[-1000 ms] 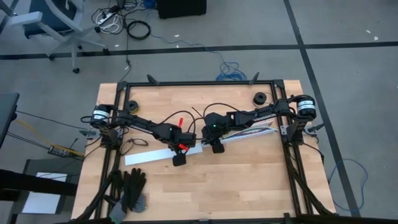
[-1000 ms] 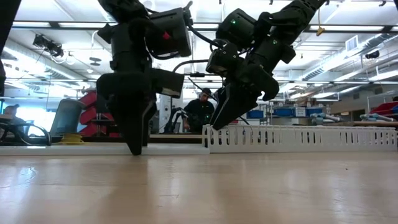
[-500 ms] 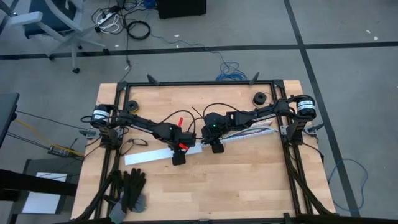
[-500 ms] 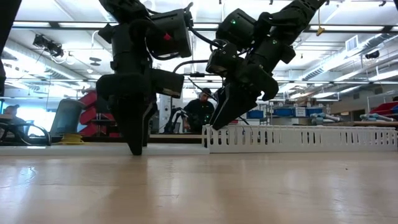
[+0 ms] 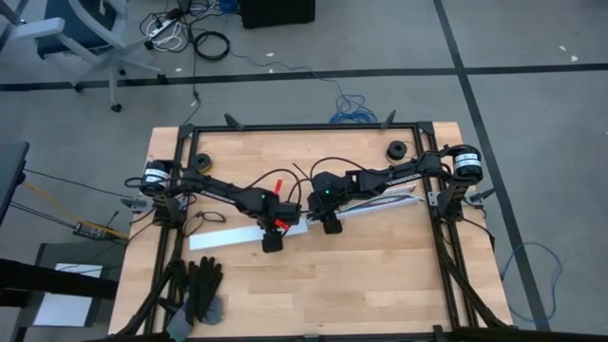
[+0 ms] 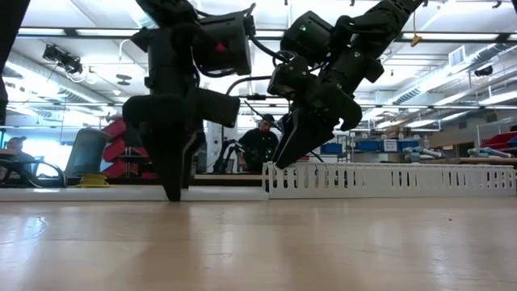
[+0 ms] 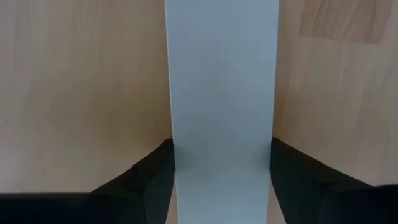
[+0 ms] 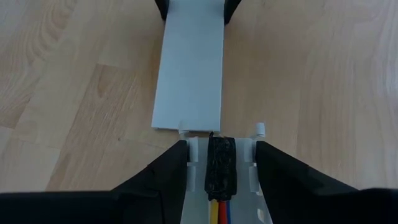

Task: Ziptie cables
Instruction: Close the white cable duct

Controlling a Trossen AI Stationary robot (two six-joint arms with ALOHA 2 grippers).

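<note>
A: Where are the cables (image 8: 218,210)?

B: Inside the white slotted channel (image 5: 380,200), right of table centre. A dark plug (image 8: 220,166) ends them.

A: And the right gripper (image 8: 219,163)?

B: Its fingers press the channel's end walls from both sides.

A: The left gripper (image 7: 221,180)?

B: Around eight o'clock from it, clamped on the flat white cover strip's (image 7: 222,81) edges.

Two arms (image 5: 228,192), one slotted channel (image 6: 388,179), one flat white strip (image 7: 221,93).
</note>
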